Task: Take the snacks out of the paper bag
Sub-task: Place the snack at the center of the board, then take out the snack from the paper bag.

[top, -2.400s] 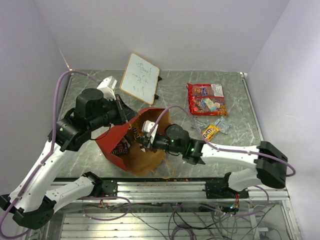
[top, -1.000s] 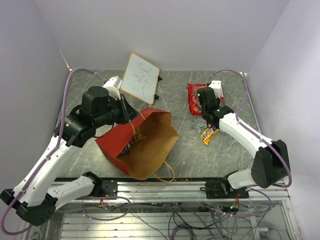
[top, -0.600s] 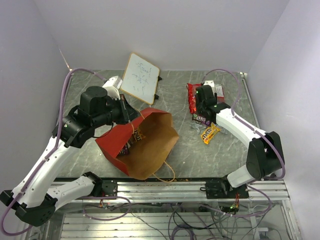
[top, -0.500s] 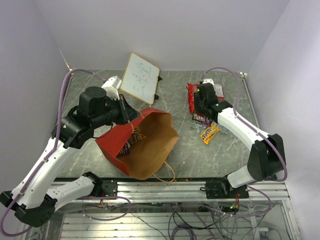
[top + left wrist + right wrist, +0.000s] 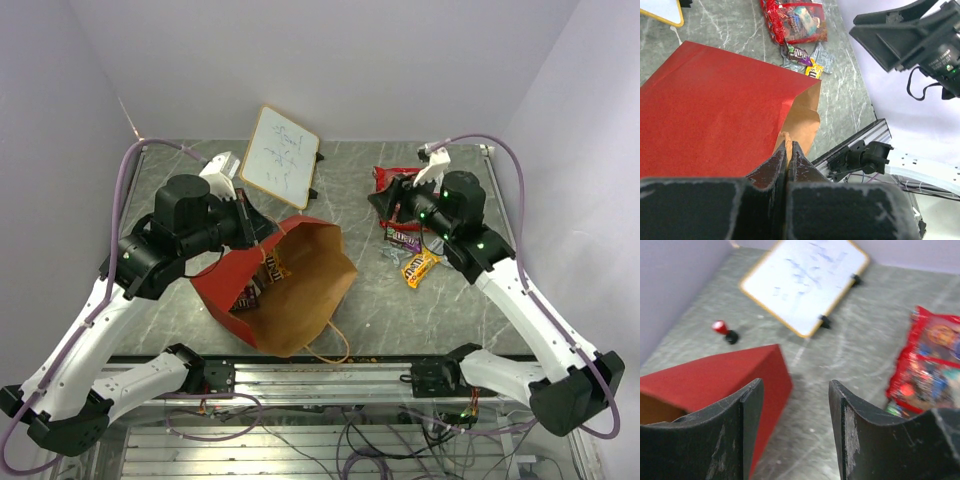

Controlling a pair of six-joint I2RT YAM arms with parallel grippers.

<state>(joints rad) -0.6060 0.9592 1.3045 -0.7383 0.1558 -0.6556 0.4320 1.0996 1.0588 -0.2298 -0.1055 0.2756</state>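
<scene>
pinching paper bag (image 5: pixel 290 290) handle w/ left tool (image 5: pixel 788 150); right tool (image 5: pixel 794 390) agape, empty, above snacks (image 5: pixel 932 360).

Soft, even light from above fills the overhead view, which is bright and sharp throughout, with only faint, short shadows on the grey table (image 5: pixel 380 310) beside the paper bag (image 5: pixel 225 285). The left wrist view is crisp on the bag's red face, but the left pincer (image 5: pixel 788 148), close to the lens, is dark and grainy, and the wall at right is washed out white. The right wrist view is soft and smeared: the red candy bag (image 5: pixel 935 355) and whiteboard (image 5: pixel 805 280) are blurred, and the right pincer (image 5: pixel 795 385) is in shade.
</scene>
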